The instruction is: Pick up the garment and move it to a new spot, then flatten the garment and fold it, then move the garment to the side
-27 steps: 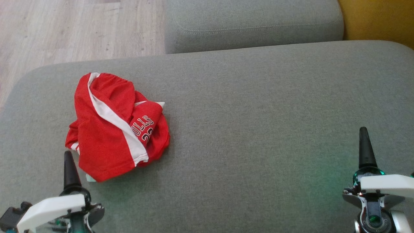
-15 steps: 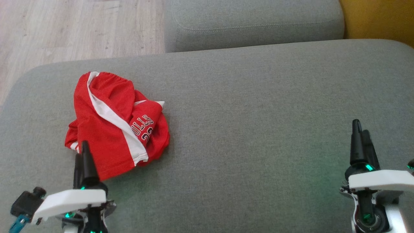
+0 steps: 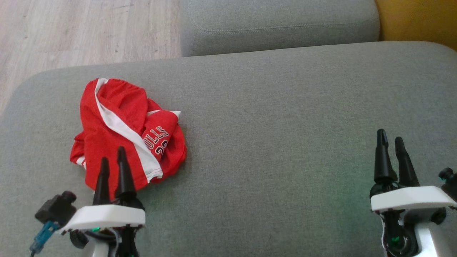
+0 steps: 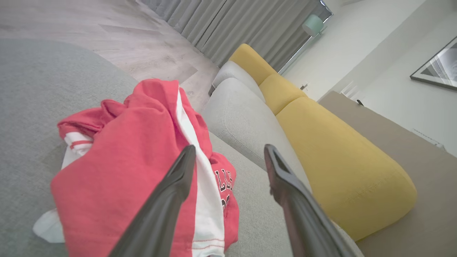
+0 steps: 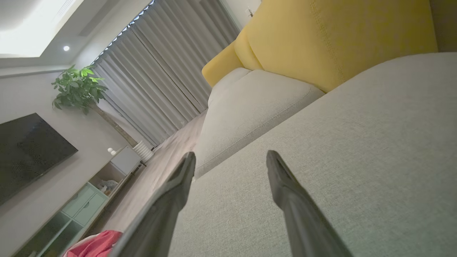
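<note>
Left end effector (image 3: 113,154) stands nearest, at the lower left of the head view, its two dark fingers spread and gripping nothing, their tips over the near edge of the garment (image 3: 114,107). Whether they touch the cloth cannot be told. Right end effector (image 3: 390,135) is equally close at the lower right, also released and empty, hovering over bare grey sofa seat (image 3: 285,125) well apart from the garment. Beyond the left fingers the garment lies crumpled in a red heap on the left part of the seat, with a white stripe (image 3: 117,126) running across it and some lettering showing on a fold. In the left wrist view one finger crosses the red cloth while the other lies over the seat past the heap's edge. Farther off are a second grey cushion (image 3: 278,25), a yellow cushion (image 3: 417,18) and the wooden floor (image 3: 71,32). The first step seems in hand: reaching to pick the garment up. The next move probably calls for lowering the left fingers around a thick fold and closing firmly. Compared with a moment ago, the left end effector has advanced from beside the heap's near-left corner to over it, both wrists have turned so each pair of fingers shows apart, and the garment itself lies as it did.
</note>
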Tool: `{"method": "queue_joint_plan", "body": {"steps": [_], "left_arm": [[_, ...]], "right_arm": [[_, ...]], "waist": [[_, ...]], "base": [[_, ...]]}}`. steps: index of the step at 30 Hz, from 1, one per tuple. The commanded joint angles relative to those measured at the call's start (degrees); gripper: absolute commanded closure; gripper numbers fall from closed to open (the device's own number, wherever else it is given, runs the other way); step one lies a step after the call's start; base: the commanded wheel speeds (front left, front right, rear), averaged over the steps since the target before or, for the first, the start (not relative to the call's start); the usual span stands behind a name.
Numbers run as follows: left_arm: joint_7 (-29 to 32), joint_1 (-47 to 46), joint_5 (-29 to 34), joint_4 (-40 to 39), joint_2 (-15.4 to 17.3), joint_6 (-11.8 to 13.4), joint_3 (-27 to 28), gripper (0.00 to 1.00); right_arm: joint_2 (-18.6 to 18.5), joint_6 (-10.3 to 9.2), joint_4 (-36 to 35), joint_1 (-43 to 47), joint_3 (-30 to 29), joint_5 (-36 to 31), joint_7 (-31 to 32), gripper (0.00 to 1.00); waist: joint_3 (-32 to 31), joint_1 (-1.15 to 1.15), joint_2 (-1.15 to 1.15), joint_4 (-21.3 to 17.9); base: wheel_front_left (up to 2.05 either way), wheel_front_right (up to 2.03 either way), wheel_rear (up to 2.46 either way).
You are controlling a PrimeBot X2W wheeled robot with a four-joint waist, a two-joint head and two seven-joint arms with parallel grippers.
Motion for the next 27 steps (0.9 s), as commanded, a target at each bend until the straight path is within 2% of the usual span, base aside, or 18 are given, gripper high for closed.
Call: {"method": "queue_joint_plan", "body": {"steps": [1,14,27], "left_arm": [[-0.76,-2.94,2.52,-2.0,0.57,-0.16,0.32,0.0],[-3.15,-3.89,15.95,-1.65,2.3,2.21,-4.56,0.0],[-5.18,-5.09,24.79,-1.27,3.68,5.1,-8.36,0.0]], "right_arm": [[-0.45,-0.02,-2.68,-2.62,0.97,-2.32,-0.81,0.0],[-0.5,-0.03,-3.11,-2.32,2.48,-15.43,-3.17,0.0],[-0.54,-0.03,-4.18,-2.28,4.01,-25.69,-5.2,0.0]], "waist": [[0.03,-0.01,0.0,-0.03],[0.3,-0.01,0.0,-0.36],[0.58,-0.01,0.0,-0.62]], "base": [[0.0,0.0,0.0],[0.0,0.0,0.0],[0.0,0.0,0.0]]}}
